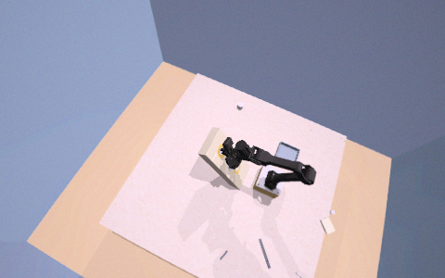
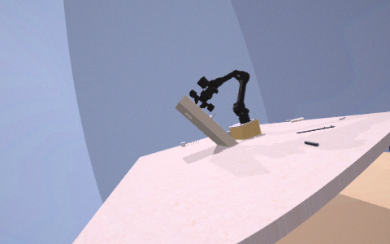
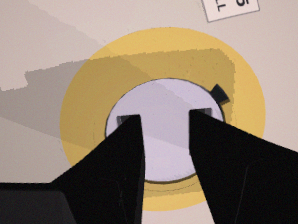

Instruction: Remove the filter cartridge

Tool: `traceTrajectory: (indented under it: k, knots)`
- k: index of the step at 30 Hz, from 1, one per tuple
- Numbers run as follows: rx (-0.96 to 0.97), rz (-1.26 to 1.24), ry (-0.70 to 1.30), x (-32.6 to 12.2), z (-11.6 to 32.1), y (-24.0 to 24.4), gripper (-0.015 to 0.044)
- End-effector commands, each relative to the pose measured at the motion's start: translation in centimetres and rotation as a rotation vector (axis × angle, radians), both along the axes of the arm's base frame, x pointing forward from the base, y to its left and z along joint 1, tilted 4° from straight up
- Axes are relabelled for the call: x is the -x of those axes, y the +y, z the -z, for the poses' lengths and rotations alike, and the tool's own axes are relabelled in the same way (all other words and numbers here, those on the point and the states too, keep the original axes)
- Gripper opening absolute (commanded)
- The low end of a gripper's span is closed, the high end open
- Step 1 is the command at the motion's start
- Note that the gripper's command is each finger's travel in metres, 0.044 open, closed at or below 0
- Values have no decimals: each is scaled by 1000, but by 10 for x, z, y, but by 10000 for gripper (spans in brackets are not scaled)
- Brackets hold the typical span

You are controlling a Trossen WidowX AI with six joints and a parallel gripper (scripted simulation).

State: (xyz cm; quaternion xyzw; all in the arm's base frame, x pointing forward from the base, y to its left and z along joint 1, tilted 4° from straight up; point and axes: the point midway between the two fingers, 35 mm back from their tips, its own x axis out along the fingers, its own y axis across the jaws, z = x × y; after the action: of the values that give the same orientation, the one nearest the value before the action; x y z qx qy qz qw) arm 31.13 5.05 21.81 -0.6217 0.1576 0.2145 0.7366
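The filter cartridge (image 3: 166,150) is a pale round disc inside a yellow ring (image 3: 150,41) on the tilted beige service panel (image 1: 210,141) (image 2: 208,124) (image 3: 25,35). A dark notch or tab shows at its upper right rim. My gripper (image 3: 163,123) (image 1: 226,153) (image 2: 201,102) is shut on the cartridge, with its two black fingertips at the two slots on the face. The cartridge sits within the ring; whether it stands a little proud of the panel cannot be told. The grey-blue tray (image 1: 287,151) lies beside the arm's base, away from the panel.
A small white cylinder (image 1: 240,106) (image 2: 183,144) stands beyond the panel. A long dark rod (image 1: 264,253) (image 2: 315,129), a short dark bar (image 1: 223,255) (image 2: 311,143) and a cream block (image 1: 327,225) lie on the table. A printed label (image 3: 232,7) is on the panel above the ring.
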Motion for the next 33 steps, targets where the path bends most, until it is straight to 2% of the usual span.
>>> traceTrajectory:
  k: [1,20,25,33]
  knots:
    - [125,-72,-21,-3,1,0,0]
    - [694,-401,-100,-3,1,0,0]
    - [652,-377,-94,-1,-1,0,0]
    - [620,-359,-87,29,-21,-4,0]
